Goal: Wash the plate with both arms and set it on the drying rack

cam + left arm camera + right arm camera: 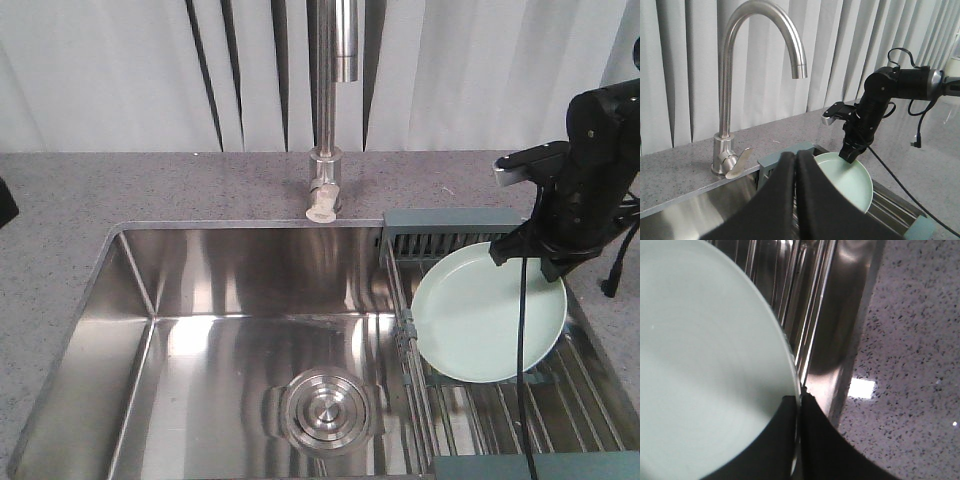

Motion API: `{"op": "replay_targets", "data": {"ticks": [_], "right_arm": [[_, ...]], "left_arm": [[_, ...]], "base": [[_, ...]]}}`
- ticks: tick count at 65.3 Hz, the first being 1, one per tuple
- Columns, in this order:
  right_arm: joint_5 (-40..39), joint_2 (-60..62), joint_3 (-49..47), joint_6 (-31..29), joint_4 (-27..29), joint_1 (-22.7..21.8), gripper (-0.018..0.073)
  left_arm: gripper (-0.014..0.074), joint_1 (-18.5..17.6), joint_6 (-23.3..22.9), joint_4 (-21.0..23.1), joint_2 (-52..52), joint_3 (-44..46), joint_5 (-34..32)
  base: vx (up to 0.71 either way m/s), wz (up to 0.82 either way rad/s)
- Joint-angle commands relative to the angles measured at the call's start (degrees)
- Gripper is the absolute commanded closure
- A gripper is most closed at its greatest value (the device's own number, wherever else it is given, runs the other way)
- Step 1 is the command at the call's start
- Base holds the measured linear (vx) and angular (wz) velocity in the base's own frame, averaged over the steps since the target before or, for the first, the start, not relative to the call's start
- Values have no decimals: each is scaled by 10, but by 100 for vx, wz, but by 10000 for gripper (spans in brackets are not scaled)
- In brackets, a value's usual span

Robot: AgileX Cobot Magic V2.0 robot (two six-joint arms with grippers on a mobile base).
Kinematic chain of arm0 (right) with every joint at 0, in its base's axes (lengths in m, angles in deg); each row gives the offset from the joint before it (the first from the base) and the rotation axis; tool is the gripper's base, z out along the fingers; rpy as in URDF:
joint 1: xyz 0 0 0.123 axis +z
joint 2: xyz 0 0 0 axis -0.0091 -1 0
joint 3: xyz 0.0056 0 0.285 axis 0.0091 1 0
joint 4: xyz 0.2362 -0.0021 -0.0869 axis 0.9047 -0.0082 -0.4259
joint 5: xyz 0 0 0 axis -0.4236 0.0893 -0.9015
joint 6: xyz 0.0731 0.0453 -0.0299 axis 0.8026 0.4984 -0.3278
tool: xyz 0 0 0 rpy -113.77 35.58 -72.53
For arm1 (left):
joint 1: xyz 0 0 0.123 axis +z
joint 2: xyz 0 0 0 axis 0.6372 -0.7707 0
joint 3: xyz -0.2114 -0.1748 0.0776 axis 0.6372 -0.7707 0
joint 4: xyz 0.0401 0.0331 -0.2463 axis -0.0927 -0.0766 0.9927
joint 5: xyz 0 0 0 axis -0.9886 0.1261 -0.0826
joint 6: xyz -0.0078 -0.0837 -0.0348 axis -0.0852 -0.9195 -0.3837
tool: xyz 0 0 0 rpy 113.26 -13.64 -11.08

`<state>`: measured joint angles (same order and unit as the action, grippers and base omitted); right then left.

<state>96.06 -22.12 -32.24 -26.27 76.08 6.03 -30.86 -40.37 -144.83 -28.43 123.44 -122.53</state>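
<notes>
The pale mint-green plate [485, 320] stands tilted on edge over the drying rack [500, 410], which lies across the right end of the sink. My right gripper [530, 255] is shut on the plate's upper right rim. The right wrist view shows both fingers pinching the rim of the plate [705, 365] at the right gripper [800, 400], above the steel rods [790, 285]. I cannot tell whether the plate's lower edge touches the rods. My left gripper [795, 156] is shut on nothing, left of the plate [847, 182], facing the right arm [875, 110].
A tall steel faucet [330, 100] rises behind the sink basin [200, 330], and a round steel drain [322, 410] sits in its floor. Speckled grey countertop [100, 200] surrounds the sink. A pale curtain hangs behind. The rack's grey-blue end piece [450, 218] stands at the back.
</notes>
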Motion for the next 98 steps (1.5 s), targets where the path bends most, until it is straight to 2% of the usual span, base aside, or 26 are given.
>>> {"op": "replay_targets", "data": {"ticks": [1,9,20,29,35,40,51,58,67,73,98], "right_arm": [[-8,27,-16,-17,6,-4,505],[-7,27,-16,-17,7,-4,407],[-5,28,-17,0,-15,-5,220],[-10,50,-19,1,-19,-5,157],[-25,86,-19,0,-19,-5,171],[-34,133,-19,0,-9,-5,218],[-62,245,-19,-40,65,-4,424],[-60,317,-17,-87,128,-4,578],[-42,404,-14,-117,184,-4,570],[-23,458,-14,-123,207,-4,570],[60,567,-14,-118,210,-4,570]], "left_arm": [[603,-3,-5,-20,-2,15,16],[603,-3,-5,-20,-2,15,16],[603,-3,-5,-20,-2,15,12],[603,-3,-5,-20,-2,15,6],[603,-3,-5,-20,-2,15,6],[603,-3,-5,-20,-2,15,7],[603,-8,-5,-17,-4,15,15],[603,-14,-5,8,-21,15,19],[603,-14,-5,55,-57,18,27],[603,-14,-5,60,-96,51,23],[592,-22,-5,63,-341,279,-91]], "base": [[0,0],[0,0],[0,0],[0,0],[0,0],[0,0],[0,0],[0,0],[0,0],[0,0],[0,0]]}}
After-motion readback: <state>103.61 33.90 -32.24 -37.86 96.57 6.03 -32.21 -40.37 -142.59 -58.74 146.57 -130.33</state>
